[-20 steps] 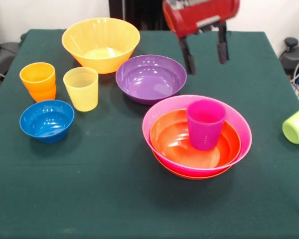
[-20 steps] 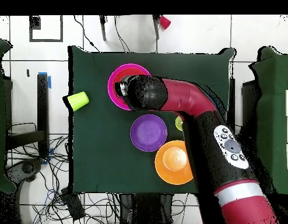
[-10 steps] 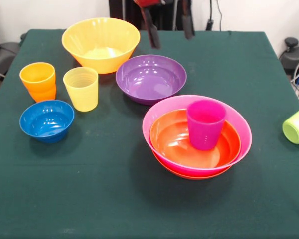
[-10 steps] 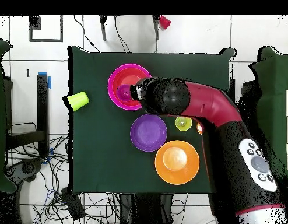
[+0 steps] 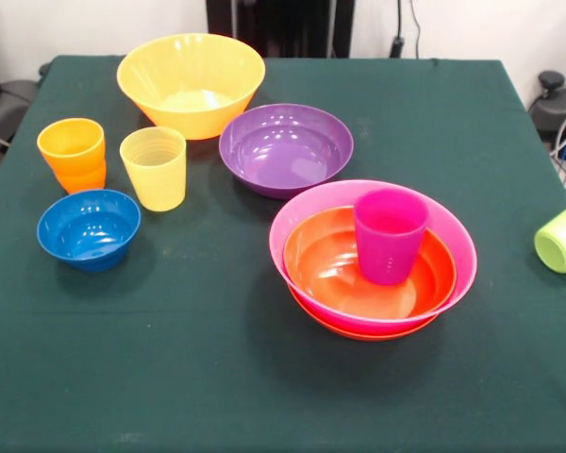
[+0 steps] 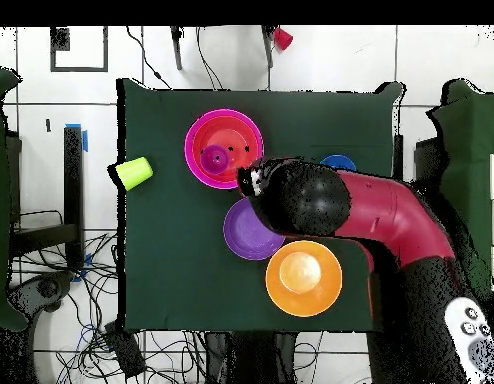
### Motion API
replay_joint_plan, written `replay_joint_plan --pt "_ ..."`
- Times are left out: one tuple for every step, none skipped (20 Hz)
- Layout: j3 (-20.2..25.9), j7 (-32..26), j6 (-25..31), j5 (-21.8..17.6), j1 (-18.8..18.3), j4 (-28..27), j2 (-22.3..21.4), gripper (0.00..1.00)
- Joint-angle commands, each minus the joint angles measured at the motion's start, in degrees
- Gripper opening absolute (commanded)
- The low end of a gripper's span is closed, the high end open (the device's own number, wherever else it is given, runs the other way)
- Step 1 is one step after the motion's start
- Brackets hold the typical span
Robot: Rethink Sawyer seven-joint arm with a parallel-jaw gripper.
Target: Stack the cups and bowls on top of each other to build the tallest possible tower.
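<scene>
The tower stands right of centre on the table: a pink bowl (image 5: 307,203) (image 6: 196,150) sits in a red-orange bowl (image 5: 358,331). Inside the pink one are a second red-orange bowl (image 5: 330,269) and an upright purple cup (image 5: 389,234) (image 6: 214,157). The purple bowl (image 5: 285,147) (image 6: 246,232), large yellow-orange bowl (image 5: 191,83) (image 6: 303,278), blue bowl (image 5: 88,227) (image 6: 338,161), orange cup (image 5: 73,153) and yellow cup (image 5: 154,167) stand apart. A lime green cup (image 5: 561,238) (image 6: 134,172) lies on its side. My gripper (image 6: 256,182) shows only in the overhead view, between the tower and the purple bowl.
The green cloth (image 5: 217,377) covers the table. In the overhead view my red arm (image 6: 391,215) hides the yellow and orange cups and part of the blue bowl. The lime green cup lies near a side edge of the table.
The gripper has risen out of the front view. In the overhead view the arm has swung off the tower toward the purple bowl and the single cups.
</scene>
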Motion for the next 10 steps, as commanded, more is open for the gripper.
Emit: replay_joint_plan --pt "2.15 -1.33 0.8 5.84 -1.74 16.99 -11.76 1.0" --pt "2.24 -2.12 1.1 6.94 -2.12 18.0 -12.9 1.0" --pt "2.61 -3.63 0.75 8.16 -2.87 19.41 -14.27 1.0" --pt "2.97 -5.14 0.4 9.39 -3.62 20.82 -15.64 1.0" --pt "2.87 -6.3 -0.43 9.77 -4.25 22.34 -16.6 1.0" --pt "2.68 -6.47 -0.56 9.87 -4.5 23.04 -16.81 1.0" --pt "2.61 -6.96 -1.27 10.04 -5.2 24.5 -16.94 1.0" --pt "3.16 -7.48 -2.6 10.3 -5.96 25.61 -16.78 1.0" --pt "4.22 -8.37 -5.21 11.22 -7.23 27.89 -17.04 1.0" --pt "4.24 -8.32 -5.98 11.57 -7.49 28.82 -17.37 1.0"
